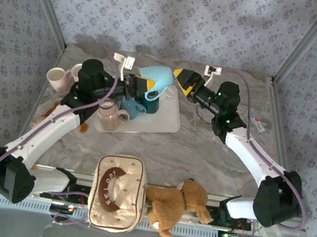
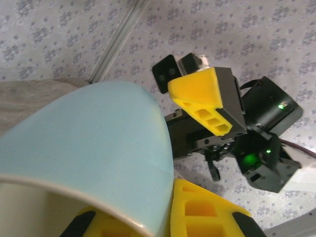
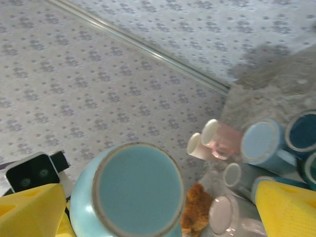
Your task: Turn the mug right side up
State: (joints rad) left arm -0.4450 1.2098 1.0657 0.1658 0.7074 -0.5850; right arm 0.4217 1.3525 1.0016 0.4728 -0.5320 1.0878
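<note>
Above tray, top view: light blue mug aloft, lying sideways, rim pinched in left tool; right tool just beside base, spread apart.
Left wrist view: yellow fingers clamp mug wall, one inside, one outside.
Right wrist view: mug base faces camera, apparently untouched.
Technique: back right tool clear; roll left wrist slowly, thin rim pinch may slip; seat base flat on bare tray.
</note>
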